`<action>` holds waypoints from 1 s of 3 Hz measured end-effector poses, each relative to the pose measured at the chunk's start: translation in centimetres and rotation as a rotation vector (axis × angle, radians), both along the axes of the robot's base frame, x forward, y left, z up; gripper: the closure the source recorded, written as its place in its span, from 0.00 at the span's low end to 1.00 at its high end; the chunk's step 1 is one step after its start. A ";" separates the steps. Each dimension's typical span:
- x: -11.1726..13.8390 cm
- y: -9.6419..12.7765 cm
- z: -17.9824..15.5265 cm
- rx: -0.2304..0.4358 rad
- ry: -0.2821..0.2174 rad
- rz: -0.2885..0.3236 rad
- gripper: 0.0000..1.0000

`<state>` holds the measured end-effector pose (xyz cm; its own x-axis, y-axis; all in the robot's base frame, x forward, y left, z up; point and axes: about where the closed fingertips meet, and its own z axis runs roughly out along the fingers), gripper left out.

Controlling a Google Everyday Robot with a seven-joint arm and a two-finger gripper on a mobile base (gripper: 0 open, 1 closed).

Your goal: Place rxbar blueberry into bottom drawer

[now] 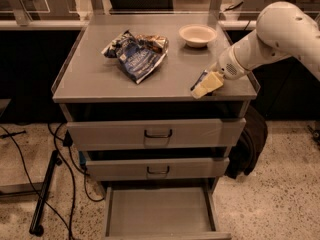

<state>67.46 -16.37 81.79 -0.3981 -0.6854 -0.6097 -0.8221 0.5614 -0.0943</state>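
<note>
The rxbar blueberry (201, 77) shows only as a small dark blue sliver on the cabinet top near its front right corner, mostly hidden by my gripper. My gripper (206, 85), cream-coloured at the end of the white arm (270, 36), rests low on the top, right at the bar and touching or covering it. The bottom drawer (159, 215) is pulled out below, a shallow grey tray with nothing in it.
A wrinkly blue-and-silver chip bag (136, 54) lies mid-top and a white bowl (197, 34) stands at the back right. Two upper drawers (158, 133) with black handles are shut. Cables and a black stand (42, 194) are on the floor at left, a dark bag (247, 144) at right.
</note>
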 end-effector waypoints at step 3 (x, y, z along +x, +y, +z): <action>-0.1 -0.3 0.4 -0.012 0.003 -0.002 1.00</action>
